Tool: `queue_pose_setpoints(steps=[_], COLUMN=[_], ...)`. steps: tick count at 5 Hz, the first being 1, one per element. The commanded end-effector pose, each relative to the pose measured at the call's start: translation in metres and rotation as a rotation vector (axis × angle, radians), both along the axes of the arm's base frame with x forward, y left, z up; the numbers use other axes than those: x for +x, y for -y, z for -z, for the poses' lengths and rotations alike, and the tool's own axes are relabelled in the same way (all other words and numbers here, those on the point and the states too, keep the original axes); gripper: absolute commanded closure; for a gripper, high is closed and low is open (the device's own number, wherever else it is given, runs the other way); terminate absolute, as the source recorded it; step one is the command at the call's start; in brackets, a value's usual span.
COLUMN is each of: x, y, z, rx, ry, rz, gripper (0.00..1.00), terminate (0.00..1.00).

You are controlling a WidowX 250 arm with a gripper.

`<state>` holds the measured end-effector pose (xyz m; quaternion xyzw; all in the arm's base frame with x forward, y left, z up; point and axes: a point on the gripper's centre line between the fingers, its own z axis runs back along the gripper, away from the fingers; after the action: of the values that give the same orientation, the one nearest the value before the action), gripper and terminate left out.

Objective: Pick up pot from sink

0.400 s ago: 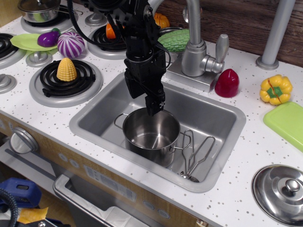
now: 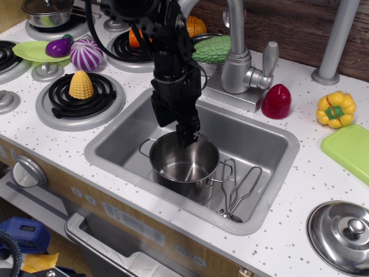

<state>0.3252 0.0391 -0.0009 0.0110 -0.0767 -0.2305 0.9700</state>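
Note:
The shiny steel pot (image 2: 184, 167) stands upright in the left half of the sink (image 2: 253, 141), its wire loop handles pointing left and right. My black gripper (image 2: 177, 130) hangs straight down over the pot's back rim. Its fingers are apart: one finger (image 2: 189, 137) reaches down to the rim and the other sits higher, behind the rim. Whether the finger touches the rim I cannot tell. The pot is empty inside.
A wire utensil (image 2: 241, 191) lies in the sink right of the pot. The chrome faucet (image 2: 237, 57) stands behind the basin. A red vegetable (image 2: 277, 101), yellow pepper (image 2: 336, 109), green board (image 2: 350, 150) and steel lid (image 2: 345, 229) sit on the right. Corn (image 2: 81, 85) sits on a burner at left.
My gripper has dropped slightly, bringing one finger down to the pot's back rim. The pot has not moved.

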Motion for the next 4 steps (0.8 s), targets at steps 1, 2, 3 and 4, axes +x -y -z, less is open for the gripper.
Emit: queue_pose_setpoints(steps=[1, 2, 3, 4], x=[0.003, 0.003, 0.004, 0.006], y=[-0.003, -0.009, -0.015, -0.015], z=[0.002, 0.014, 0.026, 0.025], rx=[0.003, -0.015, -0.072, -0.076], ry=[0.049, 0.073, 0.07, 0.07], rz=[0.031, 0.054, 0.04, 0.026], gripper=[0.0, 0.0, 0.0, 1.0], terminate=[0.0, 0.0, 0.0, 0.0])
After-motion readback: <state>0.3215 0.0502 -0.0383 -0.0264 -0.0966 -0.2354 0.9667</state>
